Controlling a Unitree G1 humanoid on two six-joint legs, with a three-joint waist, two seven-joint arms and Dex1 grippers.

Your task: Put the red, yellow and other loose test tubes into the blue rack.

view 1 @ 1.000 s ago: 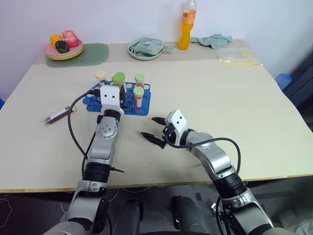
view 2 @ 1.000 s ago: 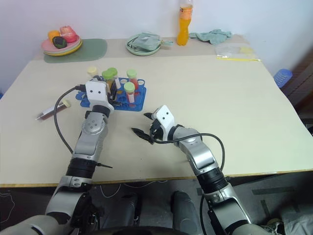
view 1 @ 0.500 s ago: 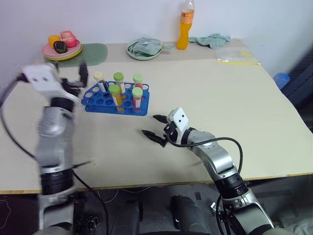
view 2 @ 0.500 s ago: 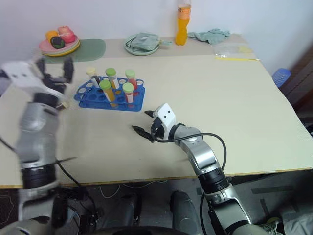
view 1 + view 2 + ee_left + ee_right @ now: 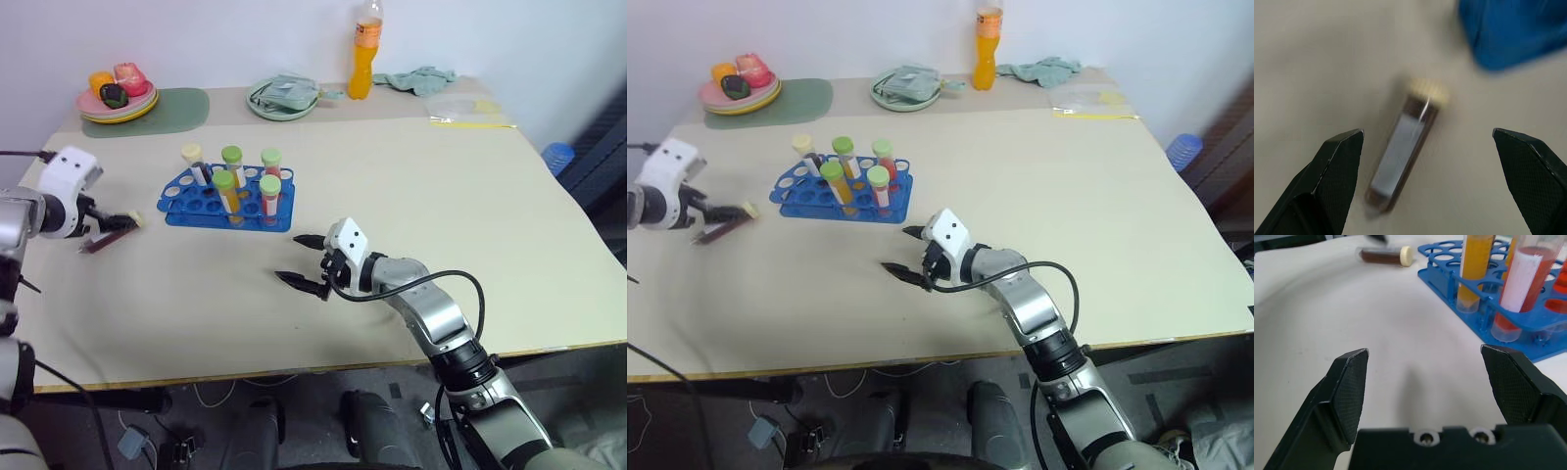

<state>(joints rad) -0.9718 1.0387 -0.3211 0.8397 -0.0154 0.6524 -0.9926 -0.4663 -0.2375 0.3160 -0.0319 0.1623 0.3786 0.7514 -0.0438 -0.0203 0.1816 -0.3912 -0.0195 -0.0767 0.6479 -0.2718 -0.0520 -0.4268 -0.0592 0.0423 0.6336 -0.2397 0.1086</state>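
Note:
The blue rack [image 5: 186,203] stands left of centre with several capped tubes upright in it, among them a yellow tube [image 5: 228,194] and a red tube [image 5: 271,199], both green-capped. One loose test tube [image 5: 106,237], dark maroon with a cream cap, lies flat on the table left of the rack. My left gripper [image 5: 103,225] hovers just over it, open, the tube [image 5: 1400,156] lying between its fingers [image 5: 1337,171] without touching them. Near the table's middle my right gripper [image 5: 291,259] is open and empty, pointing toward the rack [image 5: 1528,323].
Along the far edge are a plate of fruit [image 5: 110,106] on a green mat [image 5: 181,106], a green plate with a cloth [image 5: 284,98], a tall orange drink bottle [image 5: 365,49], a crumpled cloth [image 5: 423,78] and a plastic bag [image 5: 468,110].
My left gripper let go of a green-capped tube in the rack, opened, and swung left and down over the maroon tube. The right arm has stayed in place.

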